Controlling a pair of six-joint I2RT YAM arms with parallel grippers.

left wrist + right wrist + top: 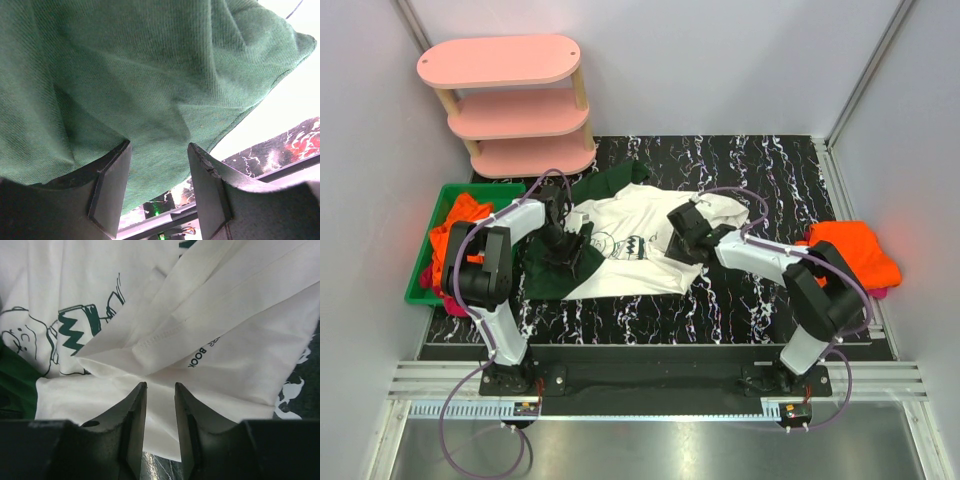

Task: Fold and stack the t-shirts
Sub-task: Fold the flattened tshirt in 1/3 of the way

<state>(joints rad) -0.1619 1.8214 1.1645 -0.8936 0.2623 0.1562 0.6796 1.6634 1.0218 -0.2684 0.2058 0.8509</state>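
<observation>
The white t-shirt [635, 250] with dark green sleeves and a black and green cartoon print lies spread on the black marble table [760, 165]. My left gripper [570, 248] is over its near left green sleeve [548, 275]. In the left wrist view the gripper [159, 146] is open, with green cloth [150, 75] at the fingertips. My right gripper [684, 236] is over the shirt's right part, where a layer is folded over. In the right wrist view the gripper [161, 386] has its jaws a narrow gap apart over white cloth [225, 365] near its hem.
A green bin [442, 197] at the left holds orange shirts [455, 238]. An orange shirt [855, 250] lies over a magenta one [882, 292] at the table's right edge. A pink shelf [510, 100] stands at the back left. Grey walls close in both sides.
</observation>
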